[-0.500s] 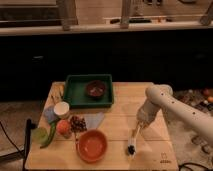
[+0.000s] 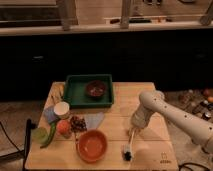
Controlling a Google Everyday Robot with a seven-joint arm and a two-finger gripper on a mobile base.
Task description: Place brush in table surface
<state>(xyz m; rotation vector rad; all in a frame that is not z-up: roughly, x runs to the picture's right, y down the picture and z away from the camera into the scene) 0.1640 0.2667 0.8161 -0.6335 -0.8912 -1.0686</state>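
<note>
Gripper (image 2: 134, 131): low over the right front of the table (image 2: 126, 102), at the brush (image 2: 130, 145) handle's upper end; whether it is clamped or loose, I cannot tell.
Brush: slanted, dark head toward the front edge, just right of the orange bowl (image 2: 92, 145).
Tray (image 2: 72, 98): green, at the back, 1 dark dish (image 2: 95, 89) inside.

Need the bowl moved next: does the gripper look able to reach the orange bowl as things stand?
Probably yes. The gripper is low over the table surface, at the handle end of the brush, close beside the orange bowl; only bare wood lies between them.
</note>
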